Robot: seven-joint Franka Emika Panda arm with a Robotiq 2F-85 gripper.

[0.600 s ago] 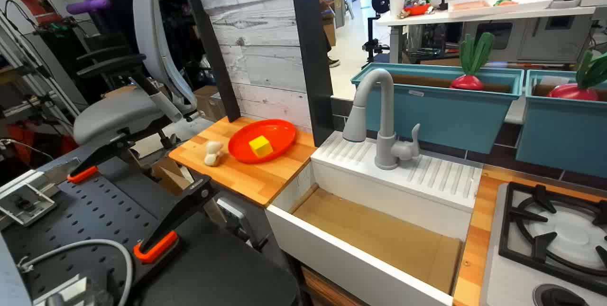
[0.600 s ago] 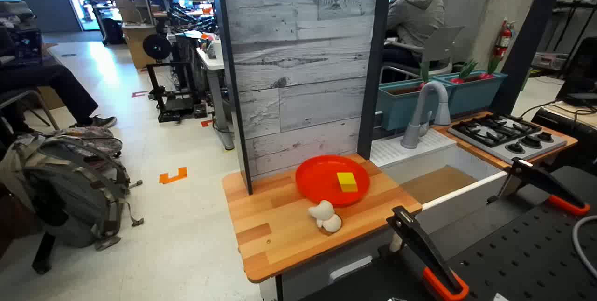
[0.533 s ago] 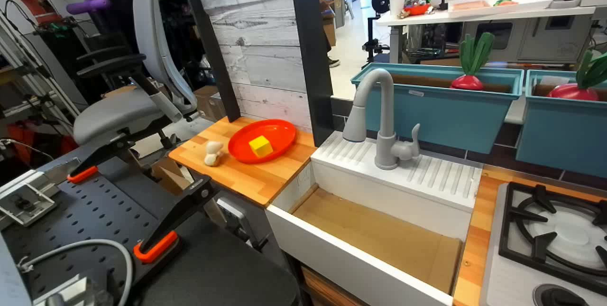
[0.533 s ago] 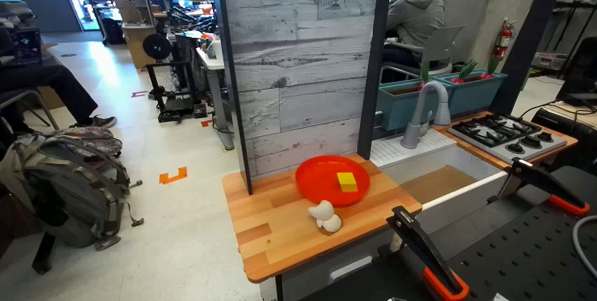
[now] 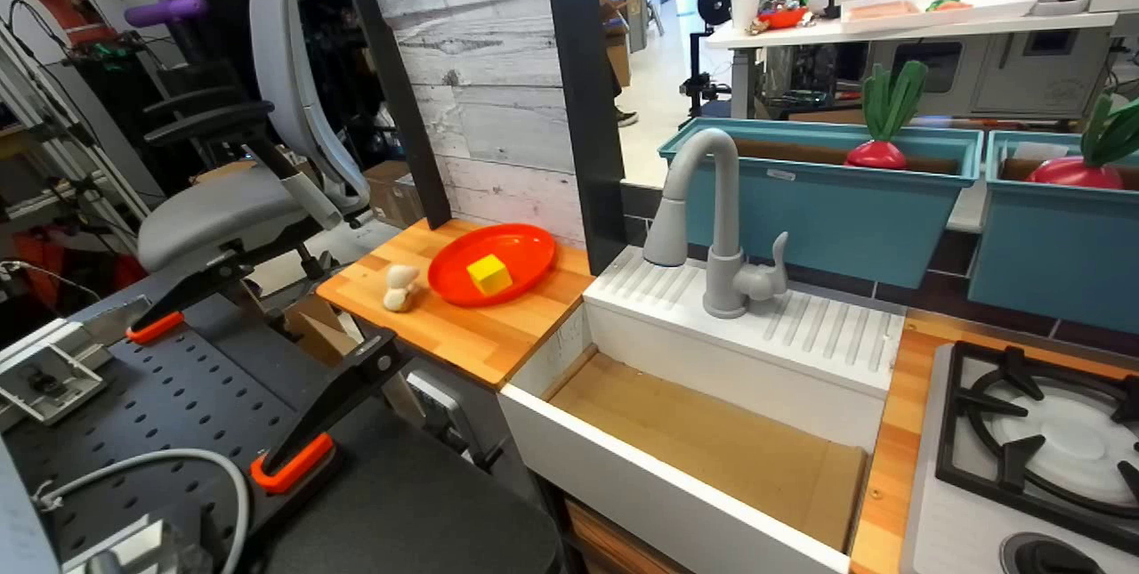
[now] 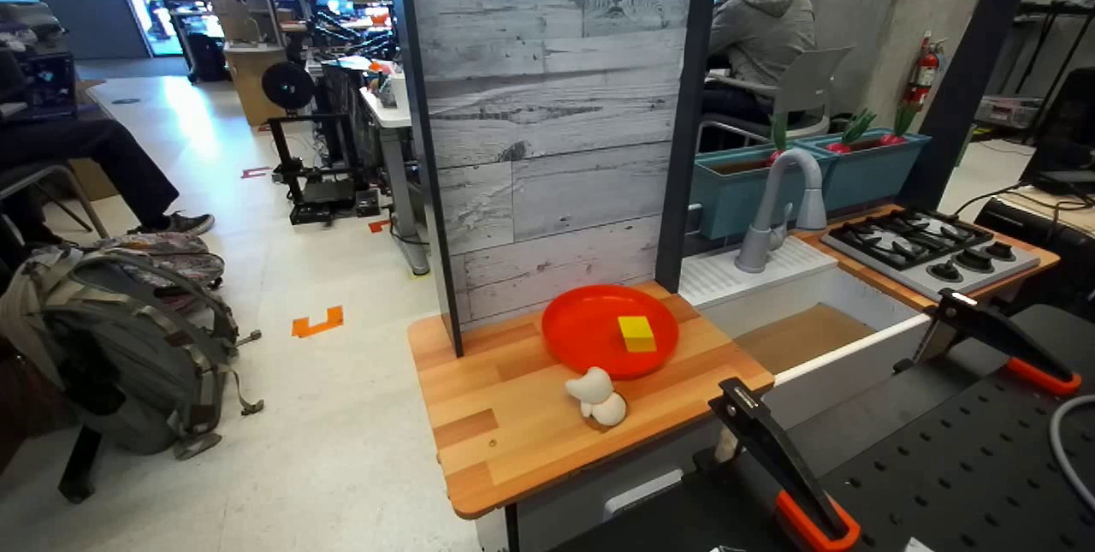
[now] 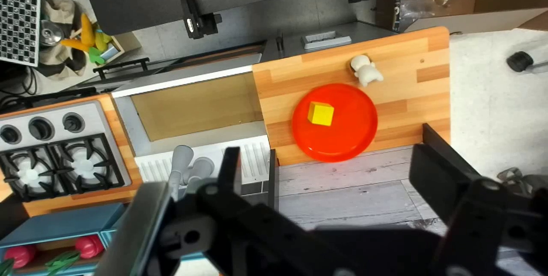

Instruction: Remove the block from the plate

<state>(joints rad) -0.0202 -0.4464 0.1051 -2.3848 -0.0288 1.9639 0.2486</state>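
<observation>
The small yellow block (image 7: 321, 114) lies on the round orange-red plate (image 7: 353, 126), off its centre towards the sink side. In both exterior views the block (image 5: 490, 275) (image 6: 637, 335) also sits on the plate (image 5: 525, 246) (image 6: 582, 328). The plate rests on a wooden counter (image 6: 530, 441). My gripper (image 7: 327, 164) shows only in the wrist view. Its two black fingers are wide apart with nothing between them. It is above the scene, apart from the plate and block. The arm is out of sight in both exterior views.
A pale cream rounded lump (image 7: 365, 70) lies beside the plate. An upright grey wood panel (image 6: 556, 124) stands behind the plate. The sink (image 5: 703, 432), grey faucet (image 5: 725, 227) and stove (image 5: 1059, 432) are alongside. Black clamps (image 6: 774, 458) hold a dark table nearby.
</observation>
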